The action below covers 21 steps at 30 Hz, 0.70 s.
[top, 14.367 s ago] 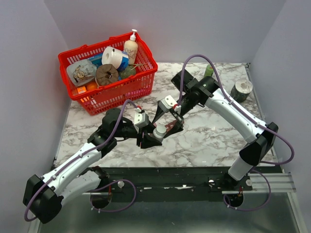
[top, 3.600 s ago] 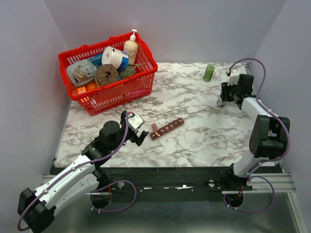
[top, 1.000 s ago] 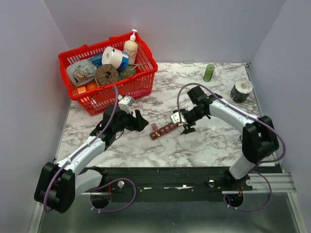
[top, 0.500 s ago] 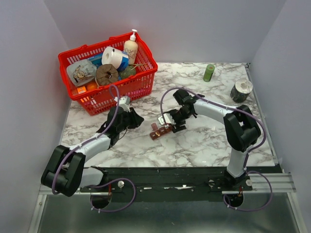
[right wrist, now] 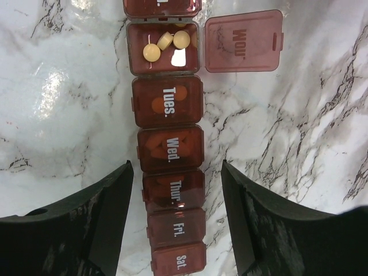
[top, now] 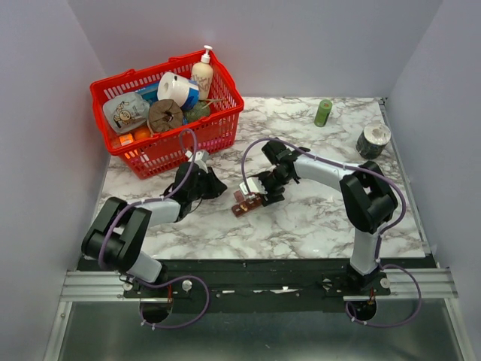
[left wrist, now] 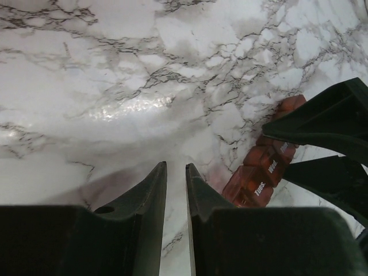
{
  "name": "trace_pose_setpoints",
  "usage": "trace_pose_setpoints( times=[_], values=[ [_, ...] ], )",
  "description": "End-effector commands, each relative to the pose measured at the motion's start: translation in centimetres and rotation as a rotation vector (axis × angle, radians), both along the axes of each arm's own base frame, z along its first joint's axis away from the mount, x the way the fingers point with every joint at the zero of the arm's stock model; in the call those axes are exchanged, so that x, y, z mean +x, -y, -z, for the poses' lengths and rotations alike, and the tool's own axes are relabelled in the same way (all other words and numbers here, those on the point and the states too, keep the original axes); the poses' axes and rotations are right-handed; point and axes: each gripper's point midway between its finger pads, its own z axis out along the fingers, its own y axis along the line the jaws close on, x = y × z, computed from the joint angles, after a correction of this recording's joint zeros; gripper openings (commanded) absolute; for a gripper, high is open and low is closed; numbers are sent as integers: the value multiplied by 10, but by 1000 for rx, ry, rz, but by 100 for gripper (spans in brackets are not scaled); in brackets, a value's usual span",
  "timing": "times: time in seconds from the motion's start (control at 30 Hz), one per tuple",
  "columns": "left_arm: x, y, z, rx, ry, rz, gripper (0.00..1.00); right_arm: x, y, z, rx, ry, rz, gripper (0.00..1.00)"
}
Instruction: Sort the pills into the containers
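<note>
The containers are a dark red-brown pill strip lying lengthwise in the right wrist view. Its Mon lid stands open, with pale round pills inside. The Tues to Sat lids are closed, and orange pills show through Tues and Wed. My right gripper is open, with one finger on each side of the strip at Thur, not touching it. From above, the strip sticks out under the right gripper. My left gripper sits low just left of the strip. Its fingers are almost together with nothing between them.
A red mesh basket full of household items stands at the back left. A slim green bottle and a grey round roll are at the back right. The right gripper's black fingers show close by in the left wrist view.
My right gripper has slid left along the strip and now straddles it. My left arm has folded in closer, its gripper staying just left of the strip.
</note>
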Motion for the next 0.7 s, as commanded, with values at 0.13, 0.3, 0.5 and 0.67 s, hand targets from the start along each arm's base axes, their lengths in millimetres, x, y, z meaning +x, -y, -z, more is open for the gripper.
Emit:
trace_pose_setpoints(
  times=[0.13, 0.3, 0.5, 0.67],
  values=[
    [15, 34, -13, -133, 23, 120, 27, 4, 0, 4, -30, 14, 15, 66],
    [9, 46, -12, -182, 9, 173, 25, 4, 0, 5, -34, 17, 19, 63],
    [-3, 58, -28, -268, 50, 253, 16, 6, -1, 9, -52, 24, 40, 56],
    [-17, 65, -27, -302, 21, 314, 9, 9, -3, 9, -48, 27, 63, 54]
  ],
)
